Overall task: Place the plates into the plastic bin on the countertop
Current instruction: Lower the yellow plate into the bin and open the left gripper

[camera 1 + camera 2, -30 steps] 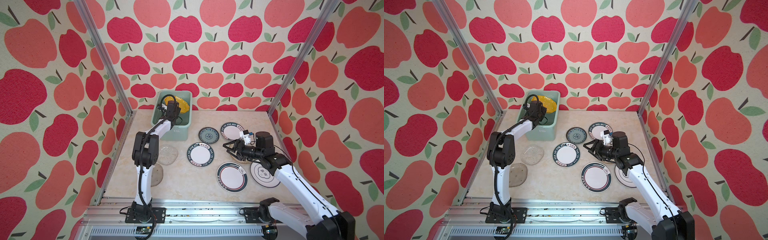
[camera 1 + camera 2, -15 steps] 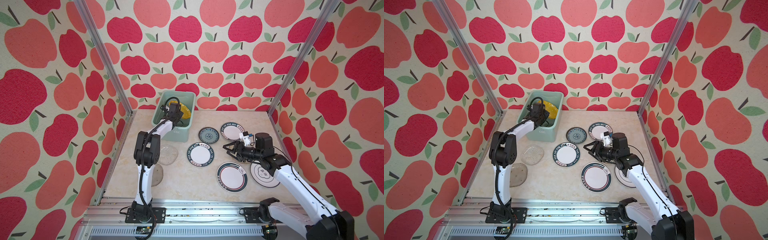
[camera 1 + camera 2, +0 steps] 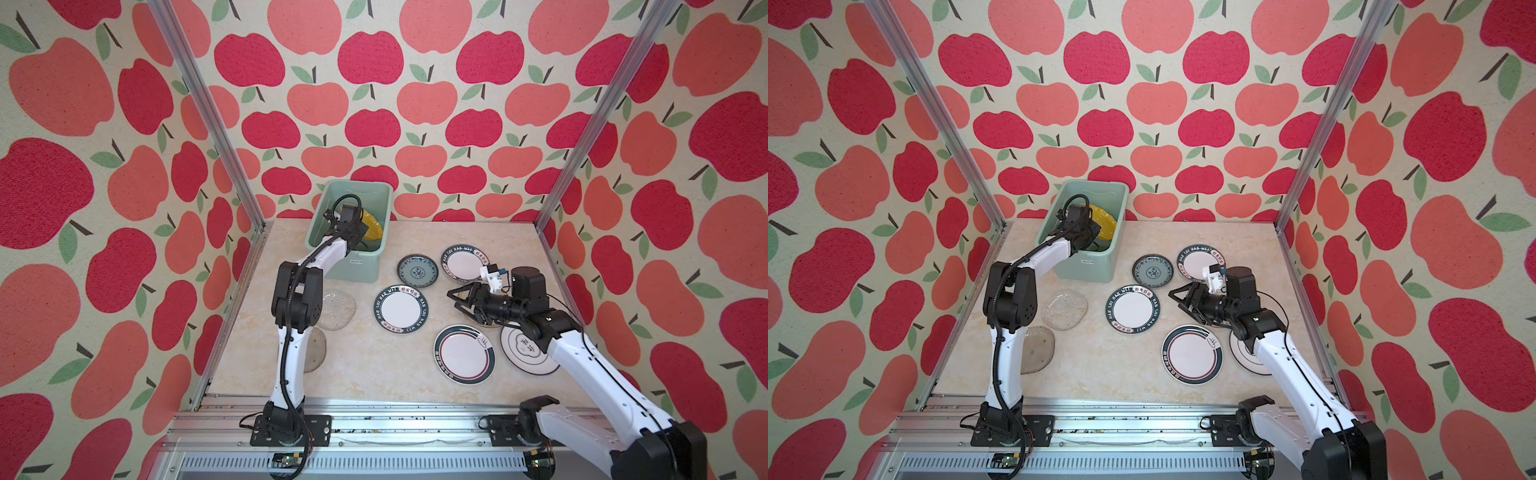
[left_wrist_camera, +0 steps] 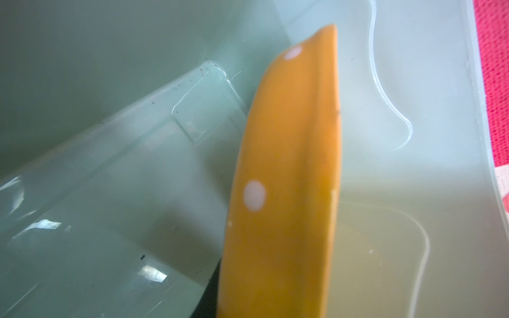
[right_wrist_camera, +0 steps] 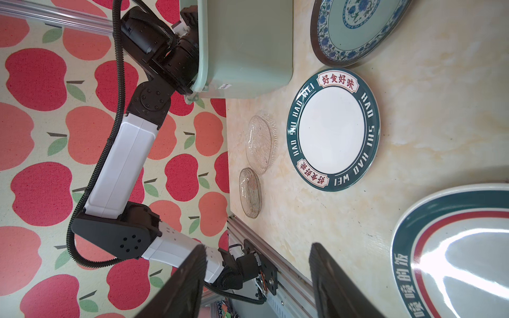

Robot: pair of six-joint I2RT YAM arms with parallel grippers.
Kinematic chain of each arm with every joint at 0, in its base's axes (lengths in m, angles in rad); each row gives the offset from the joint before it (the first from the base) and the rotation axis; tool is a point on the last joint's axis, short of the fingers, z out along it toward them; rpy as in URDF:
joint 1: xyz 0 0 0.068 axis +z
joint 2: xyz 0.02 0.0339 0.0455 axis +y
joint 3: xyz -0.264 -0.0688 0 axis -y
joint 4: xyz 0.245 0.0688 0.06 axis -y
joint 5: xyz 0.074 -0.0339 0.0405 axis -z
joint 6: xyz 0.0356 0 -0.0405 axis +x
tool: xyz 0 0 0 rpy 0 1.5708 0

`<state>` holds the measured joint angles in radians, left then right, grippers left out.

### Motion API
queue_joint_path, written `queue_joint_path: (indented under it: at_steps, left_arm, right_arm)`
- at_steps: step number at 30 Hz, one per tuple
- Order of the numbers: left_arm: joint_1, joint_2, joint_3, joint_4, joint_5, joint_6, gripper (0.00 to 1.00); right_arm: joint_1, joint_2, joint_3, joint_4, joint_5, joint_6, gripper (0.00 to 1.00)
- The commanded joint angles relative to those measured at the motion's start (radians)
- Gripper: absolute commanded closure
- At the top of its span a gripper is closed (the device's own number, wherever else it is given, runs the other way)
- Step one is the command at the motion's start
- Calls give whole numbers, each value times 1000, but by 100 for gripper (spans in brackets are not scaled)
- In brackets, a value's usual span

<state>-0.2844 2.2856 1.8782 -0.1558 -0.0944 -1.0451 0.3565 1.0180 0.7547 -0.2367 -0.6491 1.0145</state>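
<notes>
yellow plate in bin, held by left arm
left gripper (image 3: 358, 237) nearly closed, pinching the yellow plate (image 3: 372, 226), tilted inside the bin (image 3: 370, 272) at the back left of the countertop (image 3: 374, 365); right gripper (image 3: 457, 301) about half open, empty, above the other plates (image 3: 400, 308) lying flat.

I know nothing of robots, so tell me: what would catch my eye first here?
Loud apple-patterned walls surround everything. At the back, the left tool holds a yellow dotted plate tilted inside the mint-green bin. Other plates lie scattered on the countertop, with the open right tool above them.
</notes>
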Motion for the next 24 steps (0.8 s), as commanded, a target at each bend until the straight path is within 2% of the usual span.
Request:
queue_joint_path:
  at_steps: [1,6,24]
  left_arm:
    - [-16,28,64,66,59,35,85]
    - [-16,31,45,55,66,33,79]
    - [-10,25,4,-40,94,40,42]
  right_arm:
    - [-12,-12,-15,20,-20,6,38]
    - [-17,-9,-20,28,-23,6,38]
    - [-27,-18,-37,33,-24,7,38]
